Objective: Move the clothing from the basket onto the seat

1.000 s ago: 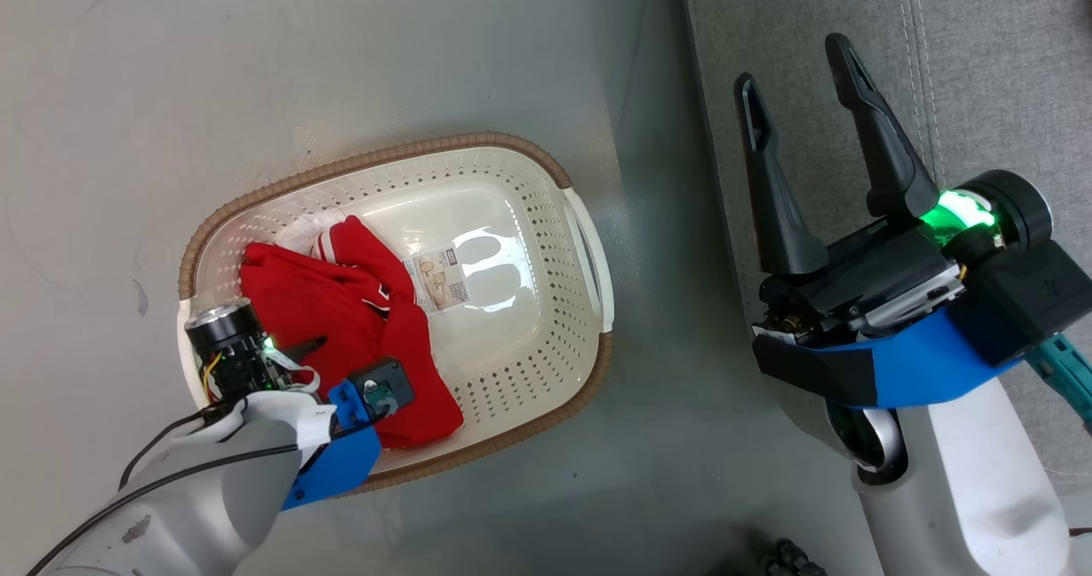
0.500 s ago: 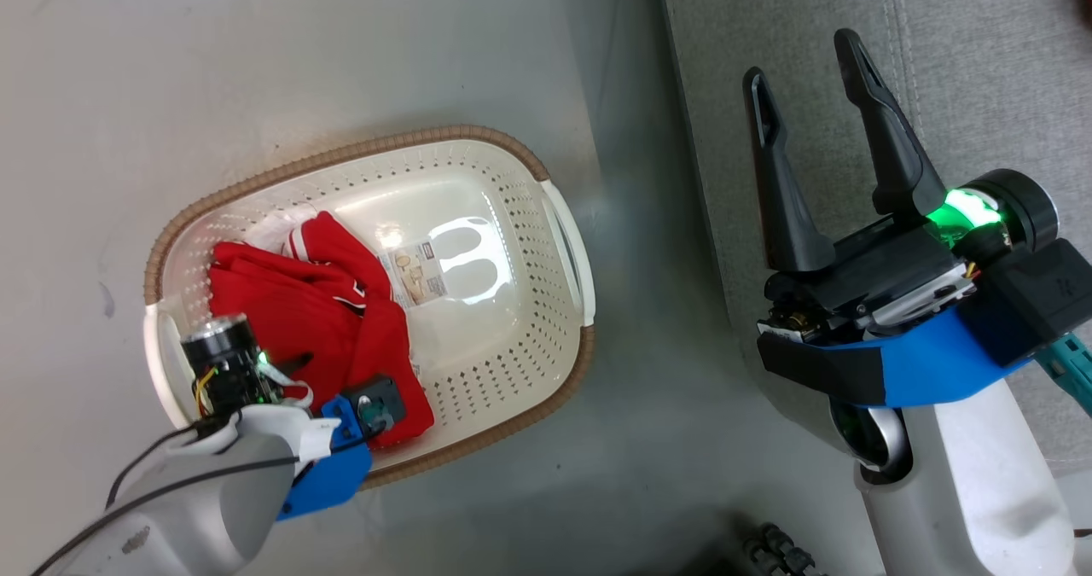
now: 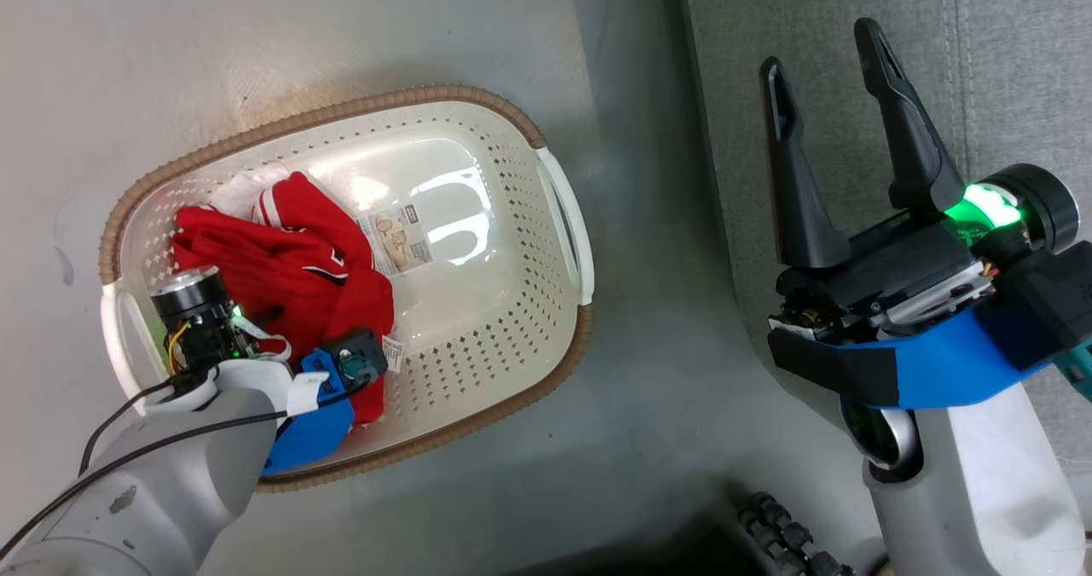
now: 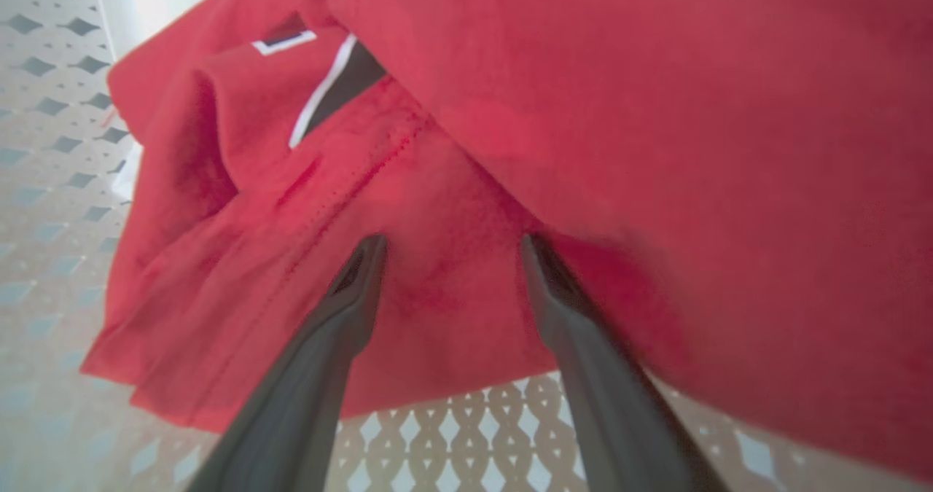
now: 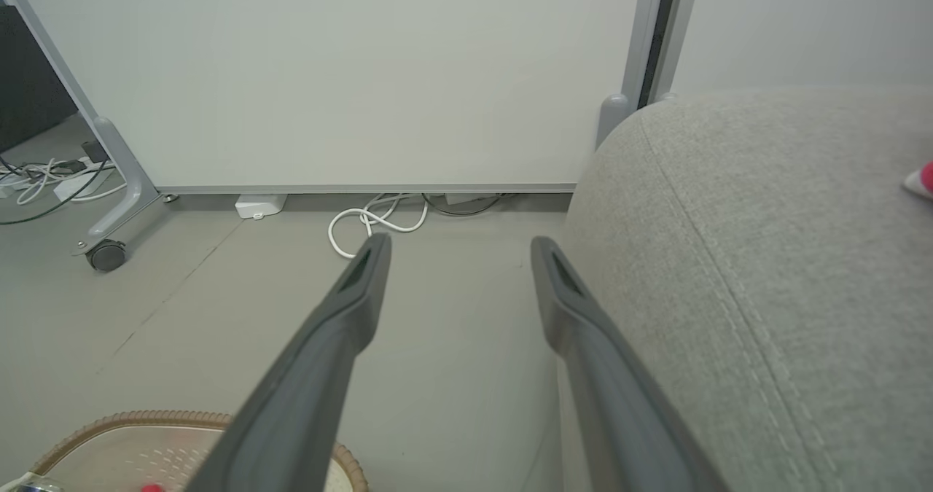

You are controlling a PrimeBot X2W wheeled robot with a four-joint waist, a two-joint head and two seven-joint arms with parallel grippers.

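Left claw (image 4: 452,243) sits low inside the laundry basket (image 3: 512,328), fingers spread wide with both tips at the heap of red garments (image 3: 290,260) bunched at the end nearest my left arm. Nothing is pinched yet, and I judge the spread is there to straddle a fold before closing. Right claw (image 3: 819,47) hangs open and empty above the front edge of the grey sofa (image 3: 1024,64), well apart from the basket, which I take as keeping it clear while the left works.
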